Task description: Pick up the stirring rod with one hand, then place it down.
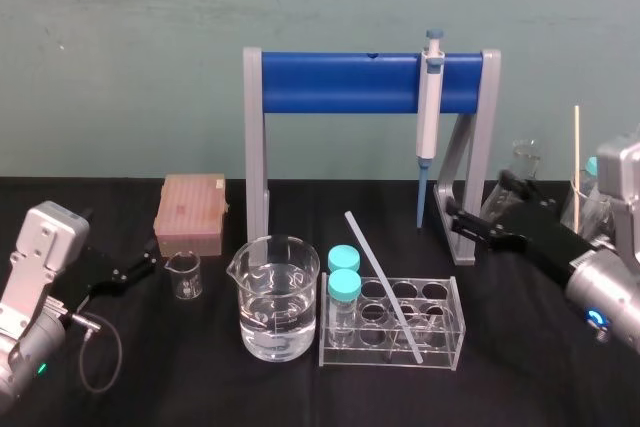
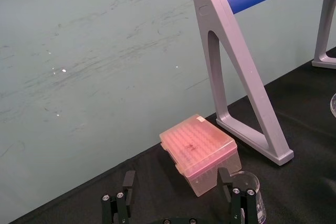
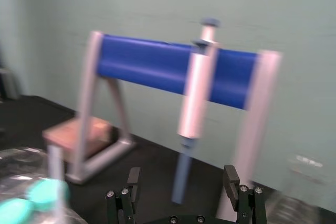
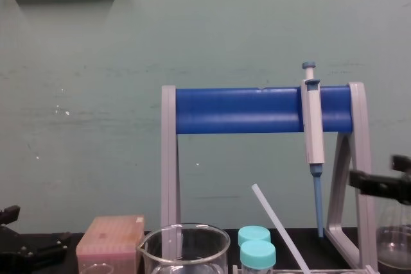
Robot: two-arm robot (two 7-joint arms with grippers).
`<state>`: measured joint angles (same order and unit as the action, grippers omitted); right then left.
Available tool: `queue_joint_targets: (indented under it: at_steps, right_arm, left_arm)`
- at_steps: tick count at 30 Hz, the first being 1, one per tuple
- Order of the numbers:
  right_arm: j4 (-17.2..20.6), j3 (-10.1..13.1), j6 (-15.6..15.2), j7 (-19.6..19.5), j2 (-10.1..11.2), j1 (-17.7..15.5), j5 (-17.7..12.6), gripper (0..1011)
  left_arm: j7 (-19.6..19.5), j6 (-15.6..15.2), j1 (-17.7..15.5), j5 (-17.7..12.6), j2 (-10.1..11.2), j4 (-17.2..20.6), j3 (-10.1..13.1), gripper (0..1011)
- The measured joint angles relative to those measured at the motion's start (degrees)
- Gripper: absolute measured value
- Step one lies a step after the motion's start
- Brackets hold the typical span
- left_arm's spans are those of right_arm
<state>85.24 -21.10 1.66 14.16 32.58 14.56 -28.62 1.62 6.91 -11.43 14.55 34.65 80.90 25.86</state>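
The stirring rod [image 1: 381, 283] is a thin translucent whitish stick leaning in the clear tube rack [image 1: 440, 357], its upper end tilted back to the left. From the chest it rises at a slant beside the teal caps [image 4: 278, 226]. My right gripper [image 1: 478, 197] hovers open over the table to the right of the rack, near the stand's right leg, with nothing between its fingers [image 3: 181, 182]; its dark tip enters at the chest view's right edge [image 4: 379, 184]. The left gripper [image 1: 145, 262] rests open at the far left, beside the small beaker [image 2: 176, 182].
A large beaker of water [image 1: 278, 297] stands left of the rack, which holds two teal-capped tubes [image 1: 343, 272]. A white-and-blue pipette [image 1: 430, 107] hangs on the blue-barred stand [image 1: 340, 82]. A pink tip box [image 1: 190, 212] and a small beaker [image 1: 183, 275] sit at left, glassware [image 1: 525, 162] at right.
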Motion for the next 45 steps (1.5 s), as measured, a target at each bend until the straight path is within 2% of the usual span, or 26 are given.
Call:
queue_joint_targets:
  at_steps: [5, 7, 8, 11, 14, 17, 29, 38, 45]
  right_arm:
    - [1.5, -0.8, -5.5, 6.8, -1.1, 2.1, -4.3, 1000]
    - [1.6, -1.2, -7.0, 8.1, -1.4, 2.7, -4.9, 1000]
    - [1.7, -1.7, -8.8, 9.5, -1.7, 3.3, -5.5, 1000]
    - [1.7, -3.1, -12.0, 11.5, -2.1, 4.7, -6.0, 1000]
    - [1.2, -4.4, -13.6, 12.7, -2.4, 5.9, -6.0, 1000]
    - [-0.5, -6.4, -15.9, 14.4, -3.0, 8.3, -6.0, 1000]
    - [-5.7, -10.7, -17.3, 16.2, -4.9, 13.5, -3.8, 1000]
    - [-8.4, -12.1, -17.3, 16.9, -6.1, 15.2, -2.5, 1000]
    - [-8.9, -12.8, -16.8, 17.2, -6.5, 15.6, -1.4, 1000]
  left_arm:
    - [0.0, 0.0, 0.0, 0.0, 0.0, 0.0, 0.0, 1000]
    - [0.0, 0.0, 0.0, 0.0, 0.0, 0.0, 0.0, 1000]
    - [0.0, 0.0, 0.0, 0.0, 0.0, 0.0, 0.0, 1000]
    - [0.0, 0.0, 0.0, 0.0, 0.0, 0.0, 0.0, 1000]
    - [0.0, 0.0, 0.0, 0.0, 0.0, 0.0, 0.0, 1000]
    - [0.0, 0.0, 0.0, 0.0, 0.0, 0.0, 0.0, 1000]
    - [0.0, 0.0, 0.0, 0.0, 0.0, 0.0, 0.0, 1000]
    - [0.0, 0.0, 0.0, 0.0, 0.0, 0.0, 0.0, 1000]
    - [0.0, 0.0, 0.0, 0.0, 0.0, 0.0, 0.0, 1000]
